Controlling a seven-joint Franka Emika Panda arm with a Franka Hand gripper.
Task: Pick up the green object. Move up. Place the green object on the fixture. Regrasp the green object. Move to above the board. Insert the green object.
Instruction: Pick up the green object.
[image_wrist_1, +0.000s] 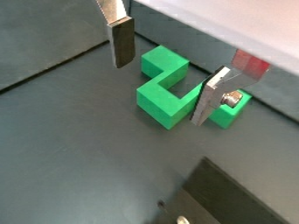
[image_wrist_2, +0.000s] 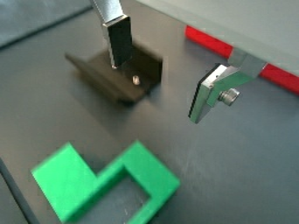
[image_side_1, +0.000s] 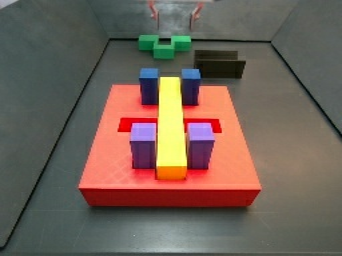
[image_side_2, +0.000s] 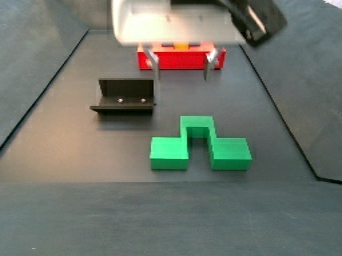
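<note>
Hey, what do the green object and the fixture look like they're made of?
The green object looks like moulded plastic: one uniform bright colour, matte faces, crisp edges. The fixture is probably dark metal or hard plastic; it is an L-shaped bracket with two small pale fastener heads showing, and a faint sheen. The pincer hangs open over the green object, touching neither.

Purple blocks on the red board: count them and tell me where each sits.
2. One purple block and another flank the yellow bar at the board's near end. The hand hovers far behind.

Open tool (image_wrist_2: 162, 74) above dark floor, fixture (image_wrist_2: 117, 75) beyond, green object (image_wrist_2: 103, 182) nearer.
</note>
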